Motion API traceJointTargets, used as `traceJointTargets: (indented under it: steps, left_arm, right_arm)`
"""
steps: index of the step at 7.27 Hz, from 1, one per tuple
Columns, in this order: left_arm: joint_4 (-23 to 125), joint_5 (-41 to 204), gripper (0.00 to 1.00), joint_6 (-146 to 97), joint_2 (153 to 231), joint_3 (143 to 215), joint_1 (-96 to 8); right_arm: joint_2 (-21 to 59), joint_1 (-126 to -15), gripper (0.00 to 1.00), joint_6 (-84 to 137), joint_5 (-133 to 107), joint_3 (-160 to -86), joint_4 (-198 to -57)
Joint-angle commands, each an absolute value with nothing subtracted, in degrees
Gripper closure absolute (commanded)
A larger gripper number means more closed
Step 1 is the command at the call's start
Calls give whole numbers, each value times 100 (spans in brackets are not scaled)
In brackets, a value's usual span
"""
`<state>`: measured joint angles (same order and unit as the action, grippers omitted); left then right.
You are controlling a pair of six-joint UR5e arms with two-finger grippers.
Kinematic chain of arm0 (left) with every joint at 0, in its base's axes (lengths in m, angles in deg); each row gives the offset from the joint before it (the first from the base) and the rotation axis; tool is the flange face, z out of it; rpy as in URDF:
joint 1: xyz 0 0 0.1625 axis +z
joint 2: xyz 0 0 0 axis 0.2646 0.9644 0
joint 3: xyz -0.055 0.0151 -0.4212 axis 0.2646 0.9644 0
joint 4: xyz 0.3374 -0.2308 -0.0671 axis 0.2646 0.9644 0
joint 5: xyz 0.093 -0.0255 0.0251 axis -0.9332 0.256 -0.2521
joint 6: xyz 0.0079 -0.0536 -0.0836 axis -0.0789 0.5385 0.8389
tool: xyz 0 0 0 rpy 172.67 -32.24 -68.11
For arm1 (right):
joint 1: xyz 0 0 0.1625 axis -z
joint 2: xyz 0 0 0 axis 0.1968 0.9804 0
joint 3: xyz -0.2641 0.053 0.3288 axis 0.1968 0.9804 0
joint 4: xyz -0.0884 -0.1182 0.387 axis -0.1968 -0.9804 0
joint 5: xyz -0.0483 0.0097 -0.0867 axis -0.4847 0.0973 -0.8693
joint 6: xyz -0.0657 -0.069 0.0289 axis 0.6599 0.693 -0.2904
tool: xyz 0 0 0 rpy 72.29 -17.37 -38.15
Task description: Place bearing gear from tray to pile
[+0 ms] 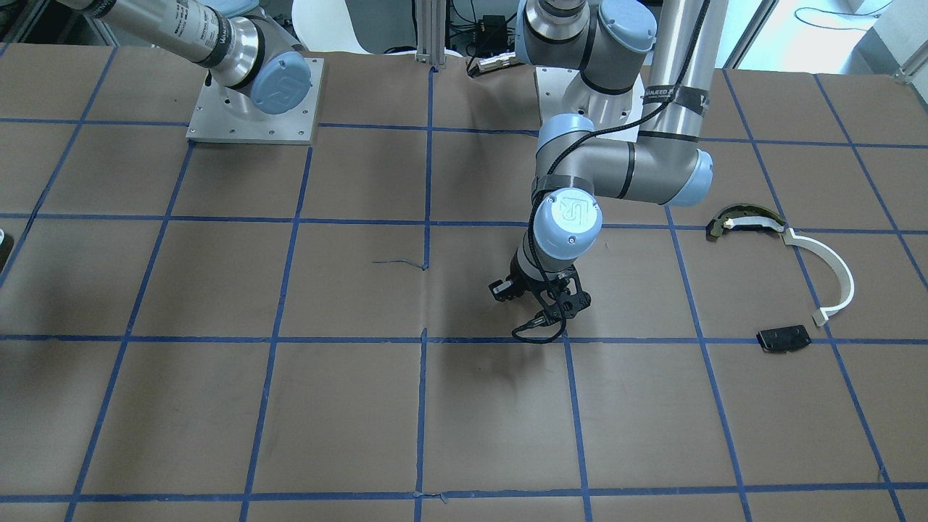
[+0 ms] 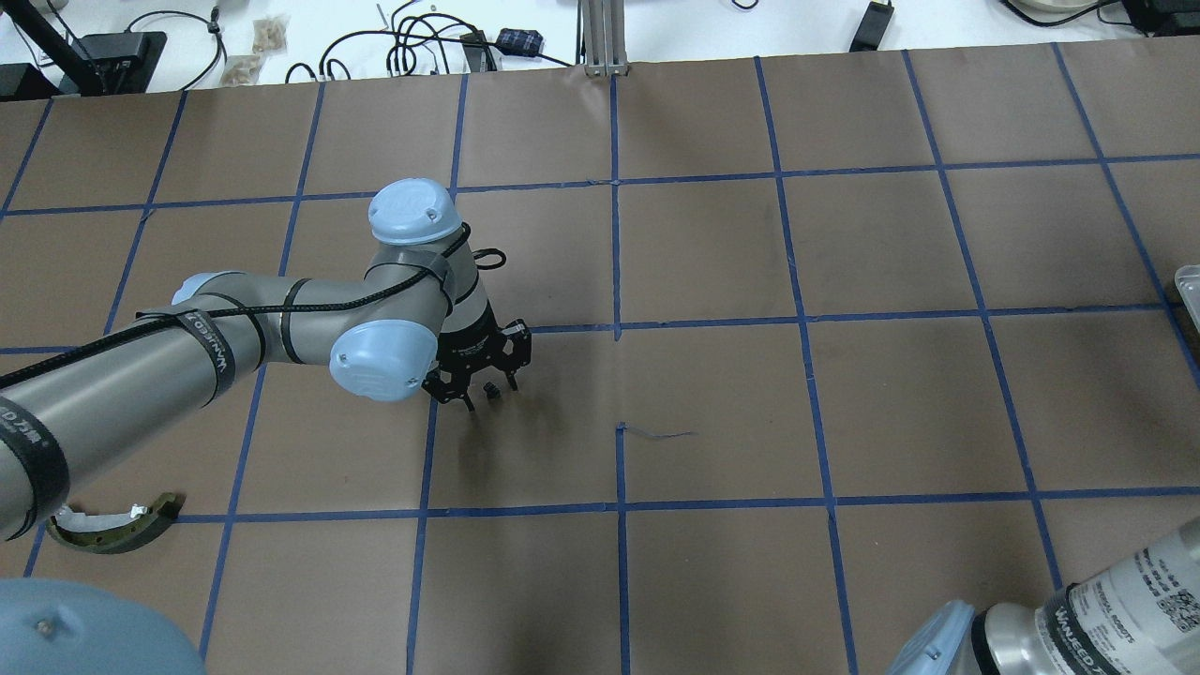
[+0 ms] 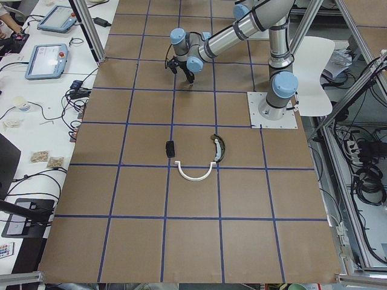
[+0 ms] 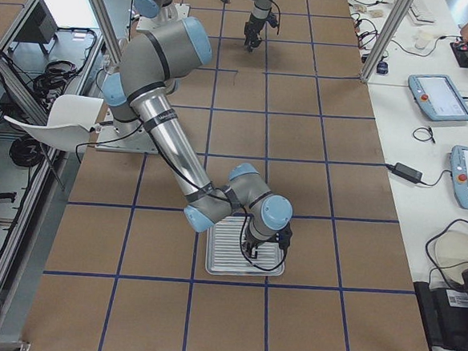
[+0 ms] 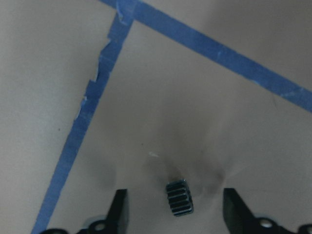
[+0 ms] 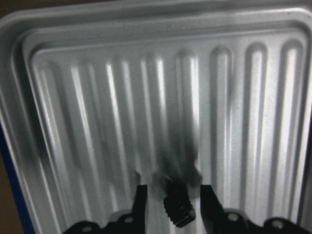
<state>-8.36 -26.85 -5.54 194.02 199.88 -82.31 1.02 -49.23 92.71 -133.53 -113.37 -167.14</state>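
We see the left pincer [image 2: 490, 396] held low over the middle of the brown worktop [image 1: 217, 406], its jaws spread wide. The bearing gear [image 5: 179, 197], small, dark and ribbed, lies on the paper between the two fingers and touches neither. A blue tape line [image 5: 219, 48] crosses just beyond it.

The pile [image 3: 195, 177] lies well apart from this gear, toward the robot's left end of the worktop. We count three loose parts there: a thin white arc strip [image 1: 847, 279], an olive-and-white curved piece [image 1: 739, 217] touching one end of the strip, and a flat black plate [image 1: 783, 338] near the strip's other end.

At the opposite end of the worktop, the right pincer [image 6: 173, 210] reaches down into the ribbed metal tray [image 4: 223, 243]. Its jaws are partly apart, and a second gear [image 6: 178, 209] sits between them on the tray floor. In the right wrist view we make out a narrow gap on each side of that gear, though the picture is blurred there.
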Motion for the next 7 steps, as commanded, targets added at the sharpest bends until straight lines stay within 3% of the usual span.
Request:
traceJointTargets:
  steps: [1,3,5,7]
  left_arm:
    - [-877,-2700,100,-765,19382,19940,-8222]
    - [-467,-3216,100,-1918,19111,19520,-7489]
    - [-156,-3236,100,-4846,18916,19552,-5998]
    - [-549,-3245,100,-7467,18994,19632,-4503]
  right_arm:
    - [144,-4923,100,9324,-13580,-11238,-16630]
    - [746,-5027,100,9264,-13539,-11246,-16202]
    - [1539,-6156,100,7814,-13127,-11316,-15332]
    - [1761,-7596,100,5637,-12304,-11334,-14714]
